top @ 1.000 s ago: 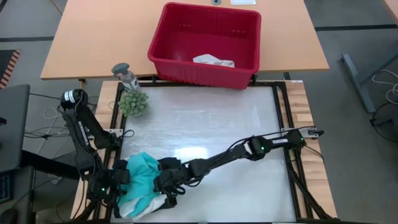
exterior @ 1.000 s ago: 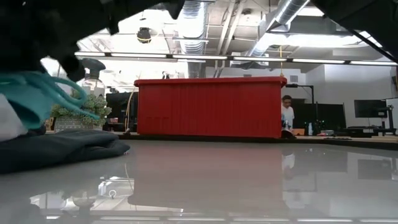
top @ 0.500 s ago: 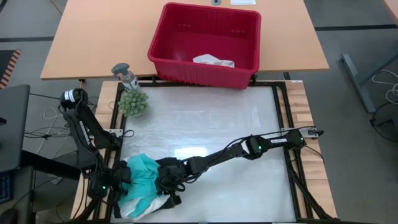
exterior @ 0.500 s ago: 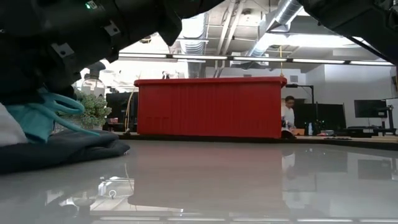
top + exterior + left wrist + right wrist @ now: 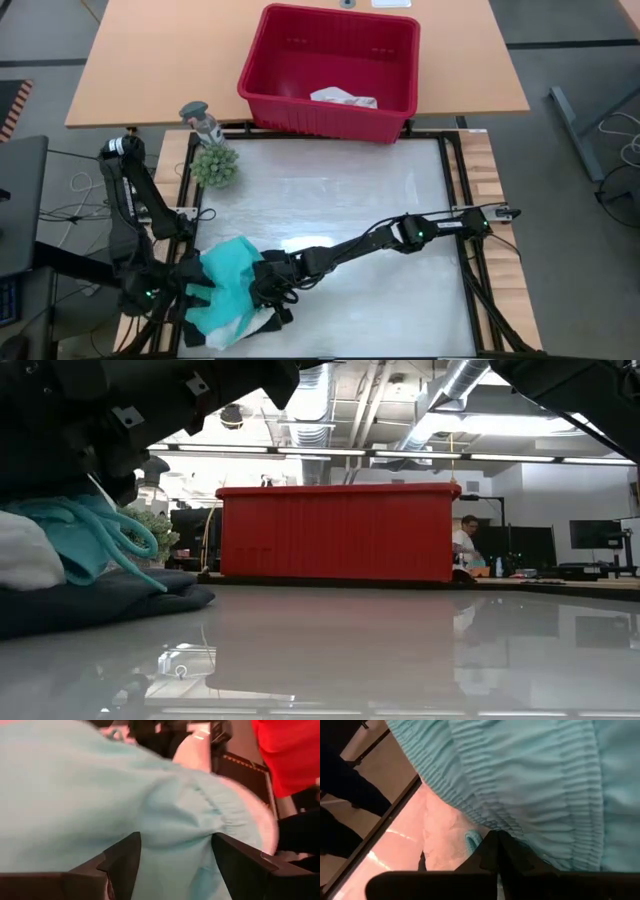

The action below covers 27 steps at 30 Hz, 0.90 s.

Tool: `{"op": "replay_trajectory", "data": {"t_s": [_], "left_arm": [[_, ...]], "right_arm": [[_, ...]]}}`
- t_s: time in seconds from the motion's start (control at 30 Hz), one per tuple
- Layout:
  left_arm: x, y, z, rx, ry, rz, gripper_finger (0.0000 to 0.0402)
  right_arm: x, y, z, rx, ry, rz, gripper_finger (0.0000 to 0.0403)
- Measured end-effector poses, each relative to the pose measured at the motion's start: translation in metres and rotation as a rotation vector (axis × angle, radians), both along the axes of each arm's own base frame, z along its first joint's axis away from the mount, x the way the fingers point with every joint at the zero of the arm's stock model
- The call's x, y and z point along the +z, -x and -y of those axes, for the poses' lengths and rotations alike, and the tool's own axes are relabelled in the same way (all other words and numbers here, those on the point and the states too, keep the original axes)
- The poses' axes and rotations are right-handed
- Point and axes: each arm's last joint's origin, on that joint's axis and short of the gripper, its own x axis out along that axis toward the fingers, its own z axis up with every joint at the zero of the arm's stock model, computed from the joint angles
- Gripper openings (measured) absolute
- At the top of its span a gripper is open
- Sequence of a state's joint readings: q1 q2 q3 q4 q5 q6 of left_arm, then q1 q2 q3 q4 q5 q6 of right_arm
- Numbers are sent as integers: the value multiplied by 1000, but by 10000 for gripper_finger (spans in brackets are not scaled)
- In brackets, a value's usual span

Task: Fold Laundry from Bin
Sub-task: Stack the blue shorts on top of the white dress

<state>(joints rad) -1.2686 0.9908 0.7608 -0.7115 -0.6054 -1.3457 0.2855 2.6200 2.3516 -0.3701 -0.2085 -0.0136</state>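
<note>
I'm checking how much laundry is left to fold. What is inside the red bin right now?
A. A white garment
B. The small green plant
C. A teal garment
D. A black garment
A: the high view shows only a white garment lying on the floor of the red bin; the teal garment is down at the table's near edge, between the two grippers.

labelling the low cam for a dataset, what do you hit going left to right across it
white garment → teal garment lying on the dark garment → small green plant → red bin → person in the room behind → monitor
</note>
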Motion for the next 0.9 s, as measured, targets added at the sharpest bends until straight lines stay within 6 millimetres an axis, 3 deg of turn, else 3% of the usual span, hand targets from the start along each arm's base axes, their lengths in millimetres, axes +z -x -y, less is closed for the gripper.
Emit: {"op": "replay_trajectory", "data": {"t_s": [0.17, 0.33, 0.53, 0.63, 0.8, 0.9], "left_arm": [[21, 3, 0, -31, 27, -39, 238], [25, 6, 5, -23, 119, -89, 238], [54, -2, 22, -49, 325, 221, 229], [39, -7, 31, -60, 273, 199, 183], [2, -10, 40, -36, 192, 98, 31], [-13, -10, 44, -24, 227, 119, 11]], "right_arm": [[1, 0, 0, -4, 0, 6, 37], [1, 0, 0, -4, 0, 10, 29], [2, -1, 1, -4, 2, 12, 29], [2, -1, 3, -8, 2, 12, 33], [3, -2, 5, -15, 4, 14, 31], [3, -2, 5, -15, 6, 14, 27]]}}
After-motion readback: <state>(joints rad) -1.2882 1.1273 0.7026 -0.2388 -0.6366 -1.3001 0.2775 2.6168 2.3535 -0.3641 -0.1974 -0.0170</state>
